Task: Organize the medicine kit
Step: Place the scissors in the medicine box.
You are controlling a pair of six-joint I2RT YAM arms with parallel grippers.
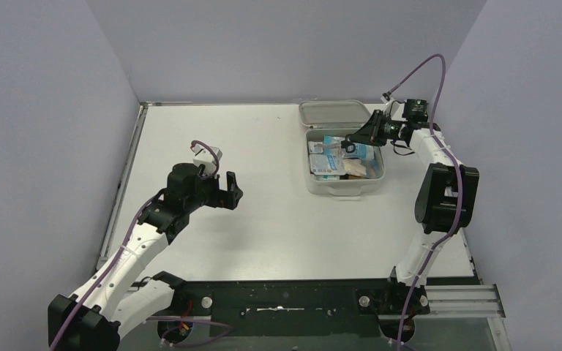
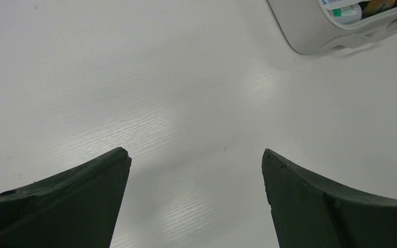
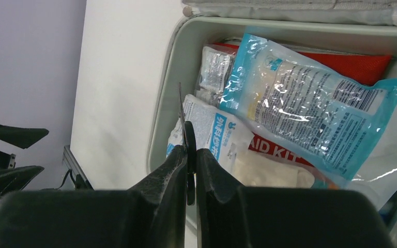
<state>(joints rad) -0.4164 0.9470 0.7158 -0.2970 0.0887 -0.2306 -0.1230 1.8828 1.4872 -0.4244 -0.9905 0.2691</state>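
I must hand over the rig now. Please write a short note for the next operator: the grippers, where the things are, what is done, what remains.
Left gripper: open, empty, above the bare table.
Right gripper: shut on a pair of scissors, seen edge-on above the medicine kit.
Kit: far right of the table, lid open.
Done: blue packet, red pouch and other packets lie inside.
Left: probably drop the scissors in and close the lid.

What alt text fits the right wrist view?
Right gripper, shut on a pair of scissors seen edge-on, hangs over the open pale grey-white plastic medicine kit. Inside lie a glossy blue-edged clear plastic packet, a flat red pouch and a white blue-printed sachet.
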